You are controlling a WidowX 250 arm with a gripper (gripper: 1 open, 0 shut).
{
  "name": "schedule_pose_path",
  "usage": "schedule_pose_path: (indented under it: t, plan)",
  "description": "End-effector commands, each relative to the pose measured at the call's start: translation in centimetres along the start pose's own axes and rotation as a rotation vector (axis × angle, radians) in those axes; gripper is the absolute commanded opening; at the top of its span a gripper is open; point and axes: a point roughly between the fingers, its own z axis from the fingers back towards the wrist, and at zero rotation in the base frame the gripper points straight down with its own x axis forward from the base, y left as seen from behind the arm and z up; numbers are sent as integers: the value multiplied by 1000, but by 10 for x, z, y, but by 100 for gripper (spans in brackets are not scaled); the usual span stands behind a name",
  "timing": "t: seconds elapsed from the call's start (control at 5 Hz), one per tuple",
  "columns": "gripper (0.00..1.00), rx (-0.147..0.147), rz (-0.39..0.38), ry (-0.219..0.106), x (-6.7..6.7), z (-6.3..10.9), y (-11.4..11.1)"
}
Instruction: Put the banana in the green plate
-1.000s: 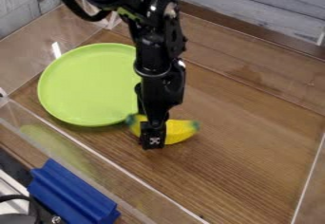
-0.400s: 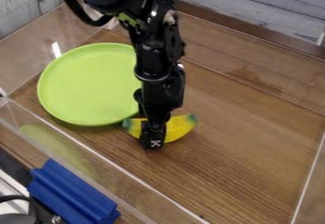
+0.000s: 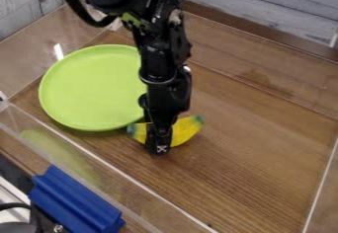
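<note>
The banana (image 3: 189,129) lies on the wooden table just off the right front rim of the green plate (image 3: 79,87). It is short, yellow, with greenish tips, and its middle is hidden behind the gripper. My gripper (image 3: 160,138) points straight down onto the banana's middle, its black fingers closed around it, fingertips at table level. The banana still rests on the table. The plate has nothing on it.
A blue block-shaped object (image 3: 73,210) sits at the front left edge. Clear acrylic walls (image 3: 323,193) ring the wooden table. A pale plank wall (image 3: 271,5) runs along the back. The black arm (image 3: 145,15) rises over the plate's right side.
The gripper has come down a little and shut on the banana. The banana has shifted slightly left and tilted under the fingers.
</note>
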Motion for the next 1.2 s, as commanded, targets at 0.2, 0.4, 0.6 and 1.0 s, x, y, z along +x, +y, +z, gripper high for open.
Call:
schedule_pose_path:
  t: [0.2, 0.4, 0.6, 1.0]
  plan:
    - [0, 19, 22, -28, -3, 19, 4]
    - [0, 12, 41, -27, -5, 25, 4]
    - [0, 6, 63, -26, -7, 34, 4]
    - [0, 39, 189, -36, -19, 72, 15]
